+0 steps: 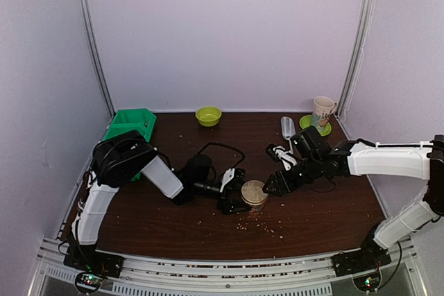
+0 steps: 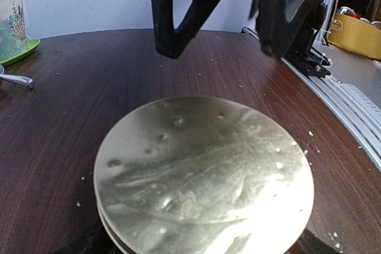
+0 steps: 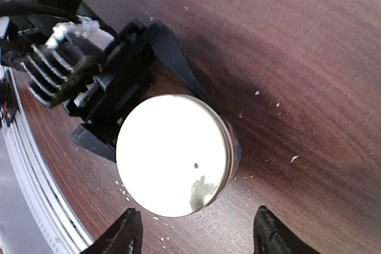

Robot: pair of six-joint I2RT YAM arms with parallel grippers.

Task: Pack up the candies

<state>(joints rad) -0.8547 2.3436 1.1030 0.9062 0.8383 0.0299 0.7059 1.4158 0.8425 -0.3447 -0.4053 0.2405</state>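
Observation:
A glass jar with a gold lid (image 1: 254, 193) stands at the table's middle. No candies show in any view. My left gripper (image 1: 239, 200) reaches in from the left, and its black fingers (image 3: 178, 63) lie on either side of the jar, closed on it. The lid (image 2: 202, 176) fills the lower left wrist view. My right gripper (image 1: 275, 186) sits just right of the jar, open and empty. Its two fingertips (image 3: 128, 233) stand apart, short of the lid (image 3: 172, 153). It also shows in the left wrist view (image 2: 226, 34), beyond the lid.
A green bin (image 1: 132, 124) stands at the back left, a green bowl (image 1: 208, 116) at the back middle. A mug on a green saucer (image 1: 322, 112) and a silver scoop (image 1: 287, 127) are at the back right. Pale crumbs (image 1: 267, 223) lie before the jar.

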